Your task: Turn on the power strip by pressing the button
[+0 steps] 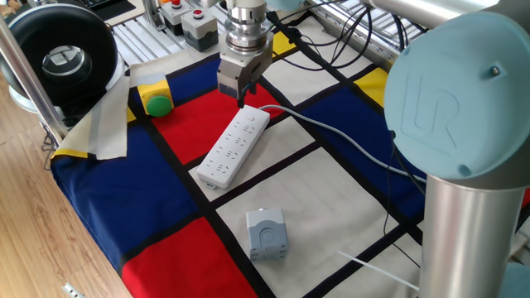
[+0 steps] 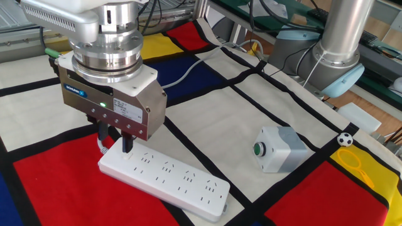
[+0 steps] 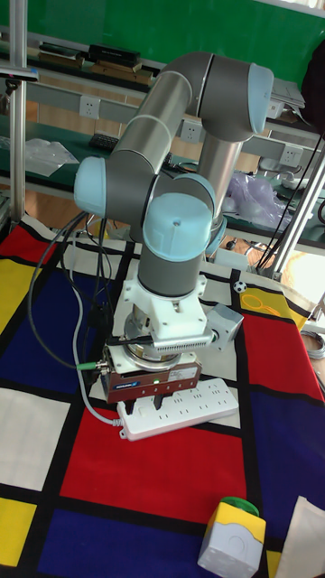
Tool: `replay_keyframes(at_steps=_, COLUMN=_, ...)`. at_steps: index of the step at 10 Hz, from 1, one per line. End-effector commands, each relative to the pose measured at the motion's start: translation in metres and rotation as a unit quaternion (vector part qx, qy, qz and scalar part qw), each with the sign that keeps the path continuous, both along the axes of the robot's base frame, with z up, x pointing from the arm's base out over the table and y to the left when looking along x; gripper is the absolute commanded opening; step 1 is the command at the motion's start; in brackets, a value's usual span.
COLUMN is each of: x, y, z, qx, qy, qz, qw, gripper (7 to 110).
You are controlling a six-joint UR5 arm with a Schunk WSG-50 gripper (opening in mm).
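White plastic, long and flat: that's the power strip (image 2: 164, 181), lying diagonally across the edge between a red and a white patch of the checked cloth, a bit left of centre in one fixed view and at the lower left in the other. Its pale grey cord (image 1: 331, 132) runs off toward the right of the frame.

We've got the gripper (image 2: 115, 139) parked right over the corded end of the strip, pointing straight down. In the other fixed view two dark fingertips (image 2: 127, 144) hang just above the white top, with a small gap between them, so we'd call the jaws only slightly parted and holding nothing. We honestly can't make out the button itself; it's too small, or tucked under the tool.

As for progress, we'd say the approach and line-up are done. We see no contact with the strip and no light on it, so we can't tell if it's switched on. What seems left is the short push down onto the switch, then lifting clear.

The grey box with the green button (image 2: 281, 148) sits well apart on the surface, not involved.
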State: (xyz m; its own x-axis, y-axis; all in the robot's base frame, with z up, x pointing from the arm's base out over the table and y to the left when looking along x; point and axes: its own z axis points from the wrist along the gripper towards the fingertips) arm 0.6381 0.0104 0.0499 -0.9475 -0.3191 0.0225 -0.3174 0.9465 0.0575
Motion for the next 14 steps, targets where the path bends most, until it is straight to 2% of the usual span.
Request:
replay_keyframes(at_steps=1, x=0.008, y=0.001, z=-0.001, qx=0.000, qy=-0.014, qz=-0.004, qw=0.9999, gripper=44)
replay_keyframes(at_steps=3, x=0.012, y=0.002, z=0.001, qx=-0.007, qy=-0.015, qz=0.004, qw=0.9999, gripper=44)
replay_keyframes(at_steps=5, x=0.013, y=0.005, z=0.008, qx=-0.002, qy=-0.017, qz=0.001, qw=0.9999, gripper=44)
replay_keyframes(at_steps=6, x=0.012, y=0.000, z=0.009, qx=-0.011, qy=-0.015, qz=-0.005, qw=0.9998, gripper=44)
replay_keyframes(at_steps=9, x=0.019, y=0.003, z=0.010, qx=-0.002, qy=-0.027, qz=-0.021, qw=0.9994, gripper=44)
replay_keyframes(at_steps=10, x=0.023, y=0.008, z=0.011, qx=0.010, qy=-0.031, qz=-0.023, qw=0.9992, gripper=44)
replay_keyframes(at_steps=12, x=0.019, y=0.011, z=0.011, qx=0.013, qy=-0.020, qz=-0.032, qw=0.9992, gripper=44)
replay_keyframes(at_steps=14, x=0.020, y=0.012, z=0.015, qx=0.005, qy=-0.012, qz=-0.029, qw=0.9995, gripper=44)
